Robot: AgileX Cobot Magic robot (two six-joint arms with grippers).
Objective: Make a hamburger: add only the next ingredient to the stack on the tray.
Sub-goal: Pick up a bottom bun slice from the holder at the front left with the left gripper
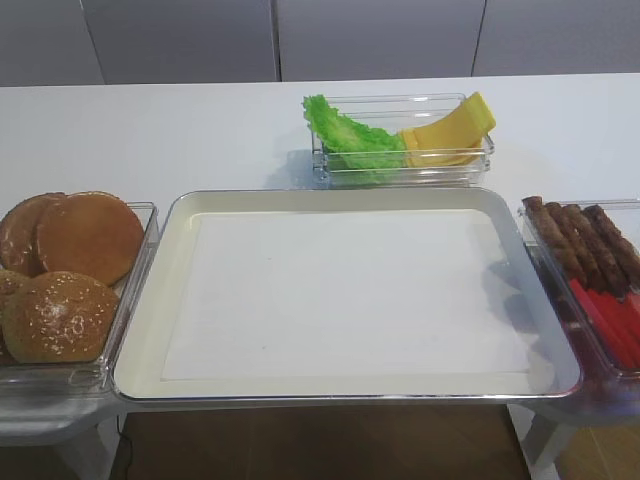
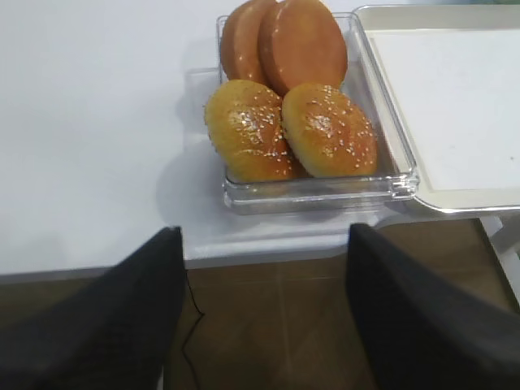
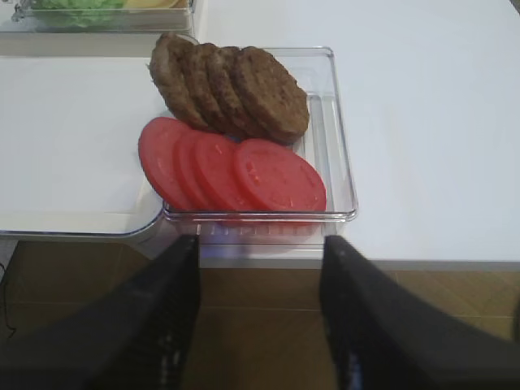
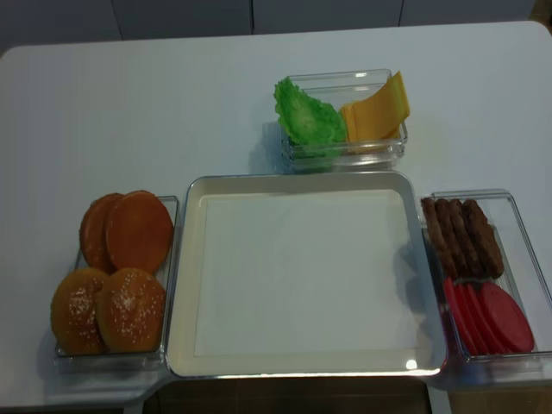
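Two flat, smooth, seedless bun halves (image 1: 90,235) (image 2: 302,42) (image 4: 138,231) lean on edge at the far end of a clear bin left of the tray. The silver-rimmed tray (image 1: 165,245) (image 4: 193,259) (image 2: 455,201) is lined with white paper, and nothing lies on it; no stack shows. In the left wrist view my left gripper (image 2: 264,244) hangs open and empty over the floor, just short of the table's front edge, facing the bun bin. My right gripper (image 3: 260,244) is likewise open and empty in front of the right bin. Neither gripper appears in the exterior views.
Two domed sesame buns (image 1: 60,315) (image 2: 244,130) fill the near end of the left bin. A bin behind the tray holds lettuce (image 1: 350,140) and cheese slices (image 1: 450,130). The right bin holds several patties (image 3: 244,85) and tomato slices (image 3: 244,171).
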